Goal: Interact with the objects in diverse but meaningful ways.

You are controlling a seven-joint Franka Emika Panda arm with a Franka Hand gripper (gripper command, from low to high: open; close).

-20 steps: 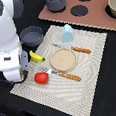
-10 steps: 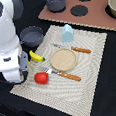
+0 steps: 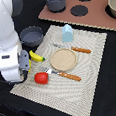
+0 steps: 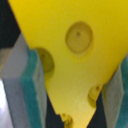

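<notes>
On the mat [image 3: 90, 71], plate [image 3: 62, 59] bare; end effector [image 4: 67, 100] clamps cheese wedge [image 4: 75, 45]

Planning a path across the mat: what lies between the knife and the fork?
In the exterior view, the round tan plate lies between the knife and the fork on the mat.

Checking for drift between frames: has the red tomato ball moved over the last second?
No. The red tomato ball sits at the same spot on the mat, just off the exterior view's left of the tan plate, as before.
</notes>
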